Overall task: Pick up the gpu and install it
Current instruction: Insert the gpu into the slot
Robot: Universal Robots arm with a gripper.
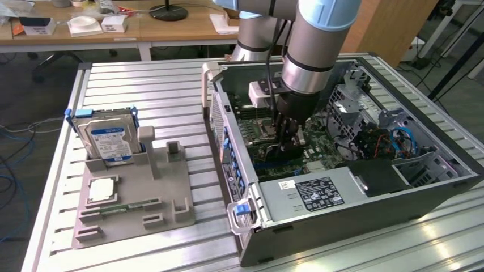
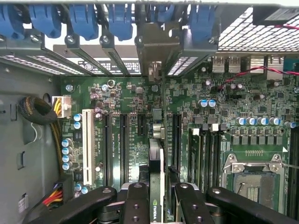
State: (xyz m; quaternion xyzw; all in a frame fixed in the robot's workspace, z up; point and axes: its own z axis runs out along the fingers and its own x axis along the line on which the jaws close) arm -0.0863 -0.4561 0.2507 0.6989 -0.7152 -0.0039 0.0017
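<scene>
One open computer case (image 1: 363,221) sits on one slatted table (image 1: 136,79), with one grey parts tray (image 1: 170,218) at the case's nine o'clock. The tray carries one hard drive (image 1: 110,141), one processor chip (image 1: 102,190) and one memory stick (image 1: 124,207) (a single of each). Inside the case: one gpu (image 2: 156,158) at my one gripper (image 2: 156,205), one bare processor socket (image 2: 254,179) and one white slot (image 2: 87,144).

A lab: robot arm (image 1: 321,39), slatted aluminium table (image 1: 136,85) (cluttered desks behind).

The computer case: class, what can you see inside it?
Inside the computer case: a green motherboard with an empty processor socket, and the gripper holding the gpu edge-on above the slots. The gpu hides the slot beneath it.
</scene>
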